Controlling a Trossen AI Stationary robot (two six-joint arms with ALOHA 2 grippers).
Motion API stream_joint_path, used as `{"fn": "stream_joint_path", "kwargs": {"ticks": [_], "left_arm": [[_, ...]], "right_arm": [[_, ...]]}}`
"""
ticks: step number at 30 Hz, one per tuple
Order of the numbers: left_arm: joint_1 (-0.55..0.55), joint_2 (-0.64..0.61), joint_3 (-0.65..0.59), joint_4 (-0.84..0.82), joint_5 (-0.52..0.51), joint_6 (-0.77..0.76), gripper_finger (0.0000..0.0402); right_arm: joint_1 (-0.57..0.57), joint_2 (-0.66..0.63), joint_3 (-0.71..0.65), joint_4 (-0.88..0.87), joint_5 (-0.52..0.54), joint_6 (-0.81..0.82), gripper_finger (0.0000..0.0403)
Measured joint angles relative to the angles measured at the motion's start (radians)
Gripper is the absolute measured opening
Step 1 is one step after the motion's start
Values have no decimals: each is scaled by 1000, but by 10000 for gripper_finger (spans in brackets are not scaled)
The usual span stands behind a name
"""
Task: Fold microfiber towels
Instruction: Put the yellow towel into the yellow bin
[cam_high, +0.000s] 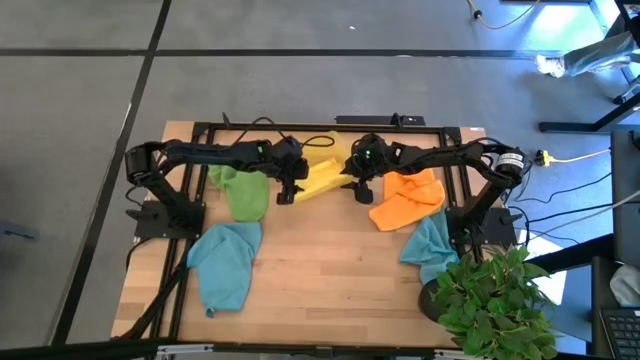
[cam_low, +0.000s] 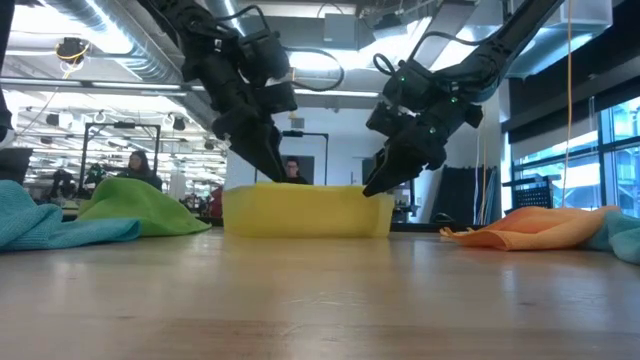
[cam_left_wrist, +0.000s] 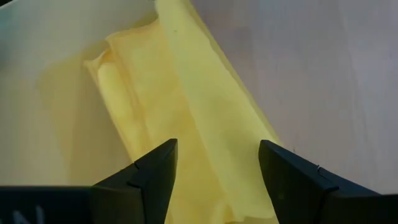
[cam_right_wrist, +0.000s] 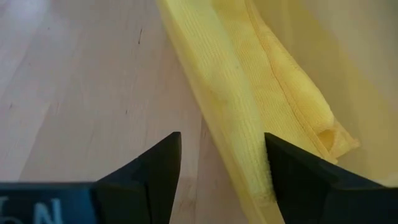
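The yellow towel (cam_high: 322, 178) lies folded in a long narrow strip at the table's middle far part; it also shows in the low view (cam_low: 305, 210). My left gripper (cam_high: 287, 193) is open, pointing down over the strip's left end (cam_left_wrist: 186, 124). My right gripper (cam_high: 360, 192) is open, pointing down over its right end (cam_right_wrist: 249, 112). In both wrist views the fingers stand on either side of the strip, and no hold shows. The green towel (cam_high: 243, 192), orange towel (cam_high: 408, 200) and two teal towels (cam_high: 225, 262) (cam_high: 432, 245) lie crumpled on the table.
A pale yellowish smooth surface (cam_left_wrist: 50, 81) lies along the strip's far side. A potted plant (cam_high: 495, 300) stands at the near right corner. Bare wood (cam_high: 330, 270) lies between the teal towels at the near middle. People show in the room behind, in the low view.
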Motion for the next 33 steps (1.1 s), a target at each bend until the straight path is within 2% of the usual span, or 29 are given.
{"fn": "stream_joint_path", "kwargs": {"ticks": [3,11,19,33], "left_arm": [[4,0,0,-8,7,-12,217],[0,3,0,-15,114,-44,217],[2,17,0,-32,78,-169,217],[4,40,3,-24,60,-214,217]], "right_arm": [[0,0,0,0,0,-1,219],[0,0,0,1,-1,-2,219],[0,0,0,11,-1,-2,219],[0,0,0,23,-2,0,219]]}}
